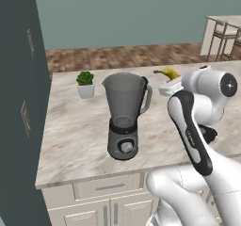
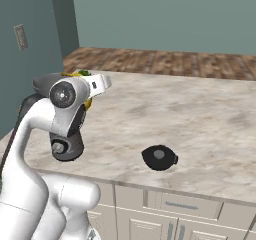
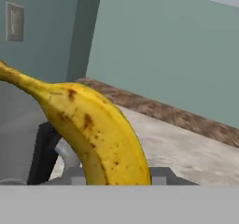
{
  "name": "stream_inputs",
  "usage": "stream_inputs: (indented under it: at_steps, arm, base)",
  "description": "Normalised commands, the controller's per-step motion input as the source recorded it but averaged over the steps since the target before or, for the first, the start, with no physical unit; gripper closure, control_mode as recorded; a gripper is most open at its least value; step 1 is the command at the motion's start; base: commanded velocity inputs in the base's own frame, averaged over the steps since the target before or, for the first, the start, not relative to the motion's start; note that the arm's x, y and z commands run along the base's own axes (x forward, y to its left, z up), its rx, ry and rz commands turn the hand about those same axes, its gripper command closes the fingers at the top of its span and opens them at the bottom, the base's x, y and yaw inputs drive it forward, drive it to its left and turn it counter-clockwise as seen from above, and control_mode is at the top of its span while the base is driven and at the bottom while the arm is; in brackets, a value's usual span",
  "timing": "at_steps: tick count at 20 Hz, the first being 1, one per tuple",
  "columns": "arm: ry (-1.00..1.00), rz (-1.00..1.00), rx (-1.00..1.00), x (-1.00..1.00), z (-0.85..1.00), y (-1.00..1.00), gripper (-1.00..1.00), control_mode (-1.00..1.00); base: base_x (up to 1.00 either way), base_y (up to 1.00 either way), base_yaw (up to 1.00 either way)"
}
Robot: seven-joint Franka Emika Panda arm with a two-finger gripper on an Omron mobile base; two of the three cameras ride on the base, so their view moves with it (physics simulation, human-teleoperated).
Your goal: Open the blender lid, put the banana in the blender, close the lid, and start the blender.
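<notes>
Yellow and brown-speckled, the banana (image 3: 93, 129) sits clamped at its middle in my closed fingers (image 1: 170, 85), raised above the tabletop (image 1: 75, 140) right of the open blender (image 1: 124, 114); I judge it light, soft and bruisable, so mid-body suits, the lid (image 2: 159, 157) lying aside.

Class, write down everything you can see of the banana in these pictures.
The banana is curved, yellow, with brown speckles and a thin stem end pointing away from the hand. It is lifted off the marble counter, clamped in the shut gripper, which hides its lower part. From the left base camera it hangs to the right of the open blender. Nothing else visibly touches it.
</notes>
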Motion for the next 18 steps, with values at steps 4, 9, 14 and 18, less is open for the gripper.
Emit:
stream_inputs:
  at_steps: [4,9,14,18]
  arm:
    - [-0.11,0.03,0.01,0.0,0.88,0.66,1.0,-1.0]
    - [-0.01,0.04,0.01,0.18,0.53,0.57,1.0,-1.0]
    - [0.01,0.05,0.0,0.43,-0.01,0.4,1.0,-1.0]
    - [0.0,0.07,0.0,0.41,-0.26,0.38,1.0,-1.0]
  base:
    - [0.0,0.0,0.0]
    - [0.0,0.0,0.0]
    - [0.0,0.0,0.0]
    - [0.0,0.0,0.0]
